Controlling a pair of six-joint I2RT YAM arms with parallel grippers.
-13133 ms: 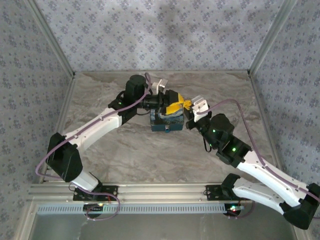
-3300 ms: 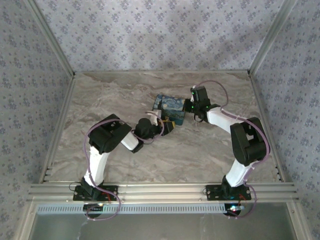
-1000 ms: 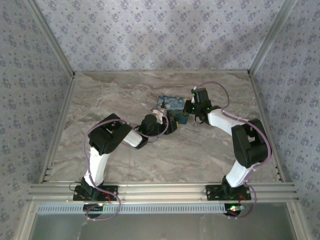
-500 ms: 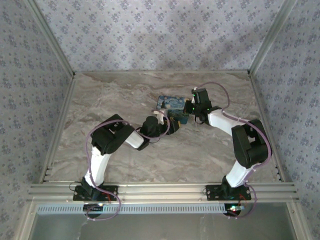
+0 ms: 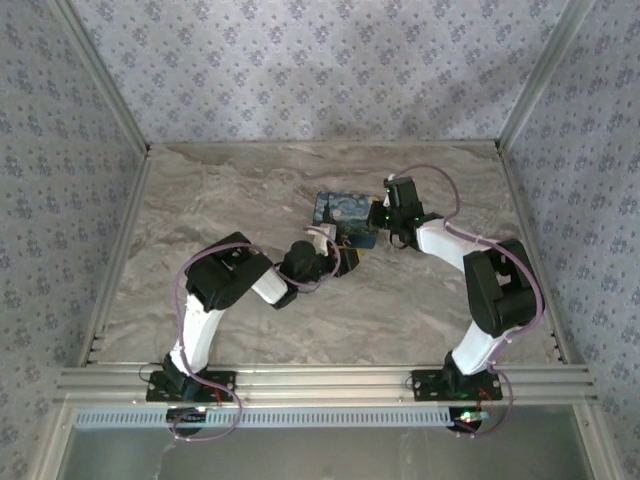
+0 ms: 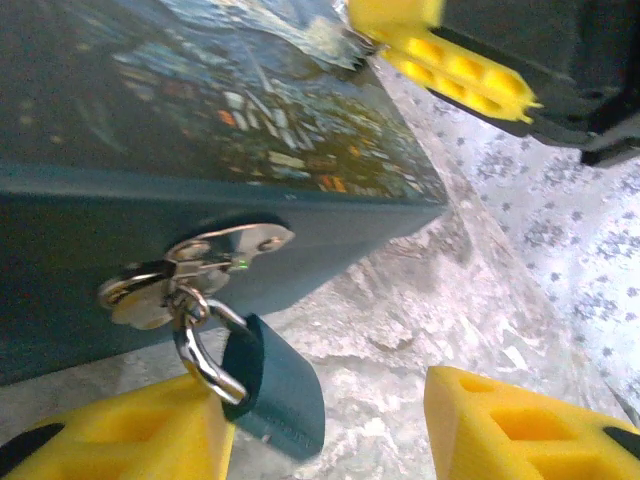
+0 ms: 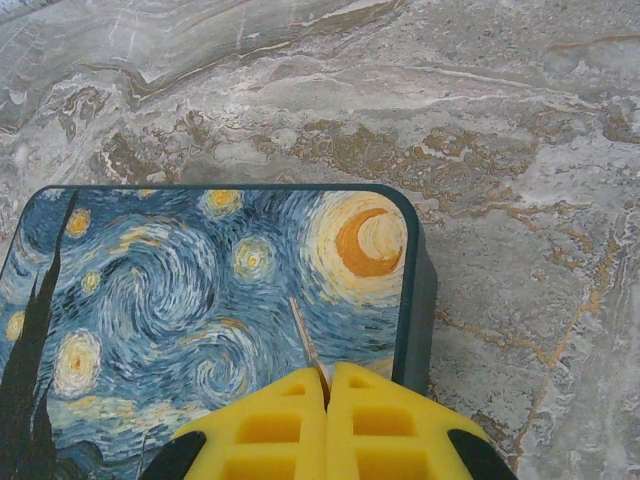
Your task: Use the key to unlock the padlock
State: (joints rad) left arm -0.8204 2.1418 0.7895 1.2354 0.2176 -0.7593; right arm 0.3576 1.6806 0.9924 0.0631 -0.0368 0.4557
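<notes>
Steel-shackled padlock [image 6: 270,385] hangs from hasp [image 6: 200,255] on side wall of tin [image 6: 200,120] | left gripper [image 6: 330,425] apart, straddling it, I judge to steady it | right gripper [image 7: 325,390] clamped on key [image 7: 305,335] above tin lid, staged.

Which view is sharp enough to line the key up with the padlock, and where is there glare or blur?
Left wrist: padlock fairly sharp, glare on the hasp, yellow fingers blurred. Right wrist: tin lid crisp, key a thin sliver. Top external: even light, padlock too small.

On the side of the tin [image 6: 200,100], the padlock [image 6: 275,390] hangs from the hasp [image 6: 215,250], inside the left pincer [image 6: 325,440].
</notes>
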